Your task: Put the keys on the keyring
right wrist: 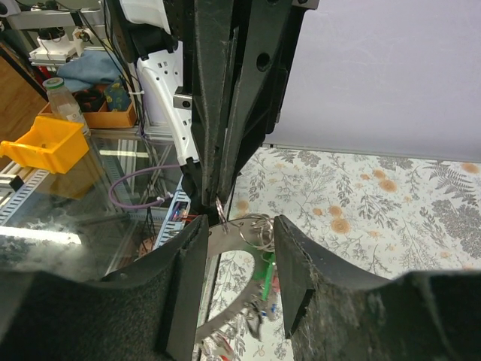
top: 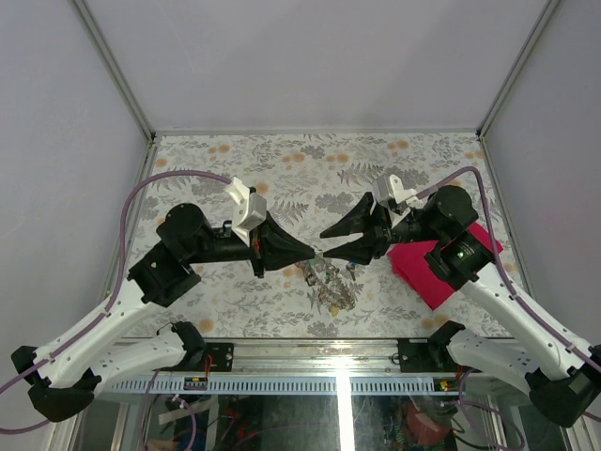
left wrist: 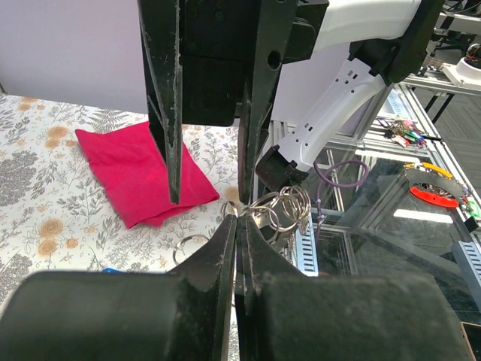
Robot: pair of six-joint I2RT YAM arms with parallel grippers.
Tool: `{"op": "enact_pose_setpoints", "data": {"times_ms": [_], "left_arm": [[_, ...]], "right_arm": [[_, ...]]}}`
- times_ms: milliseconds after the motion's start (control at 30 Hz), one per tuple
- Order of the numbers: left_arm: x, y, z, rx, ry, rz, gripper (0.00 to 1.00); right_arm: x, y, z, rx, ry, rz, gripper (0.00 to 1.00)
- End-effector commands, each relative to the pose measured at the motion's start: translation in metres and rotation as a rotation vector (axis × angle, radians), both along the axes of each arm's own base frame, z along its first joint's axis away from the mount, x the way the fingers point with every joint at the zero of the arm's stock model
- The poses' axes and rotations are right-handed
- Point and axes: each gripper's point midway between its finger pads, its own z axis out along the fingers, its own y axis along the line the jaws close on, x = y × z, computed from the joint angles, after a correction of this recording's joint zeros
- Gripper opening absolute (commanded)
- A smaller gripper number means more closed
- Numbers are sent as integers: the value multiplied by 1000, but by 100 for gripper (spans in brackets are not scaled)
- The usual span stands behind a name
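The keyring (right wrist: 225, 247) is a wide grey metal ring hanging above the table, with small split rings (left wrist: 284, 210) bunched at its top. A green-headed key (right wrist: 264, 274) and other small keys (top: 329, 284) dangle from its rim. My left gripper (top: 315, 254) is shut, its tips (left wrist: 239, 224) pinching a small ring at the keyring's top. My right gripper (top: 326, 246) faces it, open. Its fingers (right wrist: 188, 286) stand on either side of the keyring's upper part (right wrist: 239, 226). A blue-headed key also shows.
A red cloth (top: 441, 263) lies on the floral table (top: 310, 169) under the right arm. The table's metal front edge (top: 310, 349) runs just below the hanging keys. Beyond it are cables and bins off the table (right wrist: 52, 143).
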Motion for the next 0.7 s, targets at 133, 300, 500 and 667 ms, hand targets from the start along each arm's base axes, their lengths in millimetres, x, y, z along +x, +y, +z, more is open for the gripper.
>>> {"op": "enact_pose_setpoints", "data": {"times_ms": [133, 300, 500, 667], "left_arm": [[-6, 4, 35, -84, -94, -14, 0], [-5, 4, 34, -83, -92, -10, 0], [-3, 5, 34, -82, -92, 5, 0], [4, 11, 35, -76, -96, 70, 6]], "right_arm": [[-9, 9, 1, 11, -34, 69, 38], [-14, 11, -2, 2, -28, 97, 26], [-17, 10, 3, 6, -26, 106, 0], [-10, 5, 7, -25, -62, 24, 0]]}}
